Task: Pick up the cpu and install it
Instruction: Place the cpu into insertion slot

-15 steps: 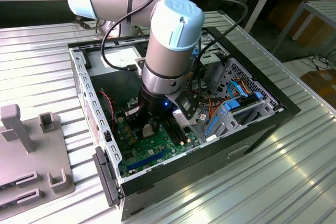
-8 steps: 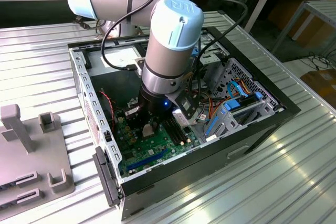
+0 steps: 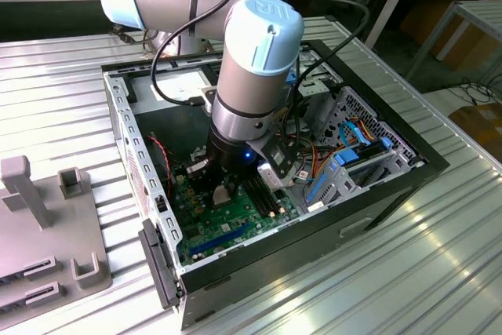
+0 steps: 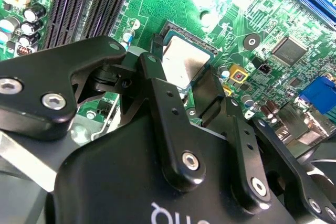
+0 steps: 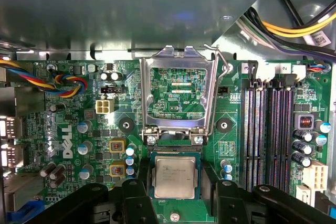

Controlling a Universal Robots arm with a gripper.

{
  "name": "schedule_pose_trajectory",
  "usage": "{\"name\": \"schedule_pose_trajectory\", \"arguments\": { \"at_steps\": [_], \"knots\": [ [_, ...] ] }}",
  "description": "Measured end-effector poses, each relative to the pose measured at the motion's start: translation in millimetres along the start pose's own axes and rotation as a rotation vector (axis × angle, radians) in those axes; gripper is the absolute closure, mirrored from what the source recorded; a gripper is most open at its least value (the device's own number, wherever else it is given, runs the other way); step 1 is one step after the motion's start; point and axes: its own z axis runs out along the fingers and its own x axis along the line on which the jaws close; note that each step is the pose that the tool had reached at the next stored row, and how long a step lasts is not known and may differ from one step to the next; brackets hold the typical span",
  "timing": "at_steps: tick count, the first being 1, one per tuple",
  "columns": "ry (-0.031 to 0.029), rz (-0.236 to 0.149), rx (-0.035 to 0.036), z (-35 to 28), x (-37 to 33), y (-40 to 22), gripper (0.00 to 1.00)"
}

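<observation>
Down inside the open computer case (image 3: 369, 209), which lies flat on the ribbed metal worktop (image 3: 439, 272), the arm (image 3: 255, 60) points its wrist straight at the green motherboard (image 5: 131, 108). In the first wrist view the cpu (image 5: 175, 178) lies level, silver top up, between the fingertips just above the socket (image 5: 175, 153). The hand (image 5: 177, 184) straddles it closely. The hand is still pinching the chip; only a thin line of socket border shows along the chip's edges.

The hinged load frame (image 5: 176, 54) stands flipped open beside the socket, so nothing covers the chip. In the exterior view the memory slots (image 3: 263, 194) sit at about three o'clock from the hand. A grey holder (image 3: 47, 225) rests on the worktop at about eight o'clock from the case.

I'd call this the seating step. The chip is just above the socket and looks square with it, but the install seems unfinished while that frame stands open. Any move from here calls for a straight lowering with no sideways drag, so the chip does not shift on its contacts.
</observation>
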Motion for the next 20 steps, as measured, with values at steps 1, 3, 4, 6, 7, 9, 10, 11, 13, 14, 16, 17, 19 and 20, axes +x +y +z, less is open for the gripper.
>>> {"name": "schedule_pose_trajectory", "arguments": {
  "at_steps": [1, 3, 4, 6, 7, 9, 10, 11, 13, 14, 16, 17, 19, 20],
  "knots": [
    [-0.0001, 0.000, -0.0001, 0.1, 0.0, 0.0, 0.53],
    [-0.0004, 0.000, -0.0007, 0.5, 0.0, -0.1, 0.53],
    [-0.0004, 0.000, -0.0007, 0.5, 0.0, -0.1, 0.53],
    [-0.0005, 0.000, -0.0008, 0.4, 0.0, -0.2, 0.53],
    [-0.0005, 0.000, -0.0009, 0.2, 0.0, -0.1, 0.53],
    [-0.0005, 0.000, -0.0009, -0.2, 0.0, -0.1, 0.53],
    [-0.0005, 0.000, -0.0010, -0.4, 0.0, -0.1, 0.53],
    [-0.0006, 0.000, -0.0010, -0.7, 0.0, -0.1, 0.53],
    [-0.0006, 0.000, -0.0012, -1.8, 0.1, -0.2, 0.53],
    [-0.0007, 0.000, -0.0014, -2.2, 0.1, -0.1, 0.53],
    [-0.0006, 0.000, -0.0011, -2.4, 0.1, -0.1, 0.53],
    [-0.0005, 0.000, -0.0010, -2.5, 0.1, -0.2, 0.53],
    [-0.0005, 0.000, -0.0010, -2.7, 0.1, -0.2, 0.53],
    [-0.0005, 0.000, -0.0010, -2.8, 0.1, -0.2, 0.53]
  ]
}}
